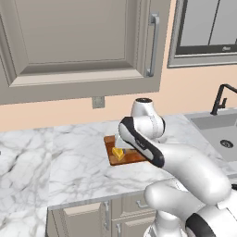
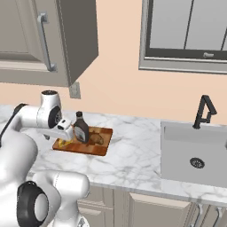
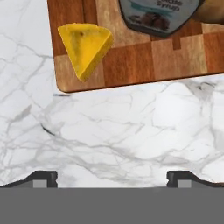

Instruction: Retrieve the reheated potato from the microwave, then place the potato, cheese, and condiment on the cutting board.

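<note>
Left base view: the cutting board (image 1: 132,156), a flat reddish-brown wooden rectangle, lies on the marble bench (image 1: 69,157) around the middle of its depth, partly covered by the white arm. The cheese (image 1: 118,153), a small bright yellow wedge, sits on the board's left portion. A sink (image 1: 222,132) with a black faucet (image 1: 221,97) occupies the bench's right end, and a wall cabinet (image 1: 78,41) hangs above. Right base view: the cutting board (image 2: 95,144) lies toward the bench's left part, well apart from the sink (image 2: 195,153). The condiment (image 2: 81,127), a dark brown bottle with a narrow neck, dark cap and pale label, stands upright on the board. The potato (image 2: 97,138), a dull brown oval lump, rests on the board just beside the bottle on its right. The gripper (image 2: 66,129) hangs at the board's left end, close to the bottle. Hand view: the gripper (image 3: 112,178) is released, its two dark fingertips (image 3: 43,178) spread wide apart over bare marble bench (image 3: 122,131), holding nothing. The cheese (image 3: 85,47) lies near the board's corner, a triangular yellow wedge with darker mottling. The cutting board (image 3: 140,61) shows light and dark wood blocks. The condiment (image 3: 157,15) label is partly cut off at the top edge.
</note>
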{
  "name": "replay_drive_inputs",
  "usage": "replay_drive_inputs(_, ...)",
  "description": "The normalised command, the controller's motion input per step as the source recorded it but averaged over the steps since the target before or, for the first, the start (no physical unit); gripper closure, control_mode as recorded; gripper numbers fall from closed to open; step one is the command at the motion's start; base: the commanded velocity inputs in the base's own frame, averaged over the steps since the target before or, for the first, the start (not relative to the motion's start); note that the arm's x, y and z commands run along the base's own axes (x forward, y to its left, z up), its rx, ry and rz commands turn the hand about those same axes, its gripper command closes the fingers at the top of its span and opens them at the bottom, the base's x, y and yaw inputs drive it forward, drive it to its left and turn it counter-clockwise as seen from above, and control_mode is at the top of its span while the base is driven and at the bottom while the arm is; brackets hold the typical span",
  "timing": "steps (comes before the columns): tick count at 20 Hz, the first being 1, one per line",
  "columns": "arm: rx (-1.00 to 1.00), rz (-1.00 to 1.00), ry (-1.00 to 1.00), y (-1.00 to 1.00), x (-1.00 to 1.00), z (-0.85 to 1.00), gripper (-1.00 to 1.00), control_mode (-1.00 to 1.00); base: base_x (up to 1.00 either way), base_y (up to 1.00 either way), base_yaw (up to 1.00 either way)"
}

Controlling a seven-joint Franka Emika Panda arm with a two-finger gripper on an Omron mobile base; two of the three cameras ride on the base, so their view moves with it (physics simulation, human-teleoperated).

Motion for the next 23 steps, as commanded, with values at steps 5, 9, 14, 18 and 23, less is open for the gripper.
replay_drive_inputs(5,0.00,0.00,0.00,-0.01,-0.52,0.24,-1.00,-1.00,0.00,0.00,0.00)
replay_drive_inputs(9,0.00,0.00,0.00,-0.02,-0.53,0.21,-1.00,-1.00,0.00,0.00,0.00)
replay_drive_inputs(14,0.00,0.00,-0.18,0.00,-0.62,0.11,-1.00,-1.00,0.00,0.00,0.00)
replay_drive_inputs(18,0.00,0.00,-0.39,-0.02,-0.63,0.08,-1.00,-1.00,0.00,0.00,0.00)
replay_drive_inputs(23,0.00,0.00,-0.34,-0.18,-0.48,0.07,-1.00,-1.00,0.00,0.00,0.00)
